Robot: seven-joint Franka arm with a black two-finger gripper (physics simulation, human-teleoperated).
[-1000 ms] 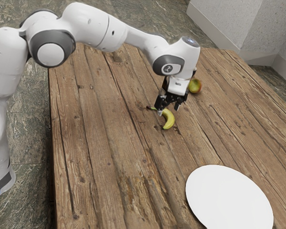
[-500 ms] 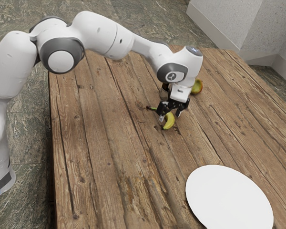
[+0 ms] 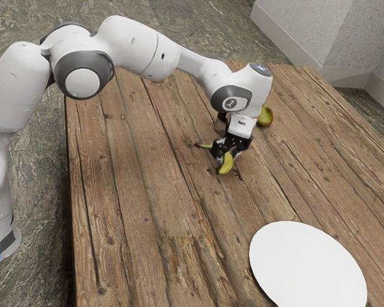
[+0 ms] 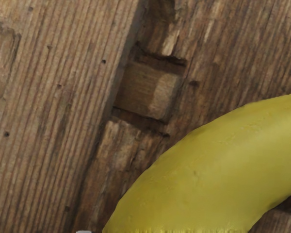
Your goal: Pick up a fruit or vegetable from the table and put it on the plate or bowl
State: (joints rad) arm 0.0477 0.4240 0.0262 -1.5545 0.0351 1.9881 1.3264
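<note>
From the exterior view, the black two-finger gripper (image 3: 229, 153) has come down over the last second from a hover above the curved yellow banana (image 3: 225, 165) to table height. Its fingers, spread wide a moment ago, have drawn in against the fruit's two sides, so the pincer now looks clamped on the banana. The banana lies on the weathered brown plank table (image 3: 147, 211), near its middle, with its dark stem pointing toward the exterior view's left. It is well apart from the flat round white plate (image 3: 307, 268) at the near corner. A green-and-red apple (image 3: 265, 116) sits just beyond the hand, partly hidden by the wrist.

In the wrist view, the banana (image 4: 213, 179) looms as a broad yellow arc directly under the hand, with the grooved planks (image 4: 48, 97) close behind it, so it has not yet left the wood.

The grasp seems made; lifting and carrying to the plate remain
</note>
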